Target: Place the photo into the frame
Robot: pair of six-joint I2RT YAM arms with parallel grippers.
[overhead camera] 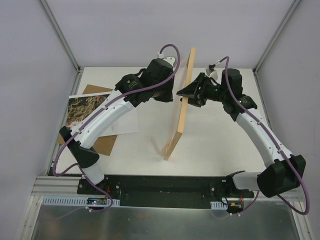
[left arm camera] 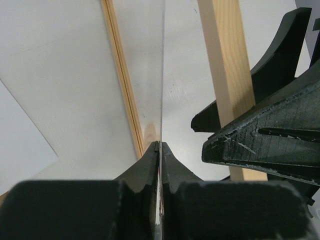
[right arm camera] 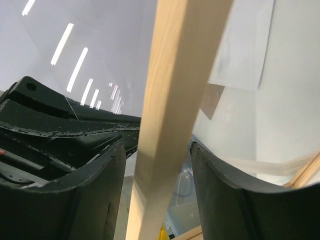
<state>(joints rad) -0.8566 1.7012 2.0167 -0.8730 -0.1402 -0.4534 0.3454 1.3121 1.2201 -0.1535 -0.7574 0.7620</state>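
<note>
My left pincer (left arm camera: 159, 146) pinches the thin clear pane (left arm camera: 163, 75); my right pincer (right arm camera: 156, 150) is open around the upright, narrow light-wood rectangular frame (overhead camera: 190, 65). Grip firm, then ease it flat onto the white counter (overhead camera: 220, 145).

The white table (overhead camera: 220, 145) carries a brown board (overhead camera: 106, 145) at left, the photo (overhead camera: 80, 107) lying over it.

Your left arm (overhead camera: 102, 120) and right arm (overhead camera: 260, 131) wear white shells over black joints (fingers (left arm camera: 260, 145) scuffed matte black), each trailed by a looping purple cable (overhead camera: 54, 162).
</note>
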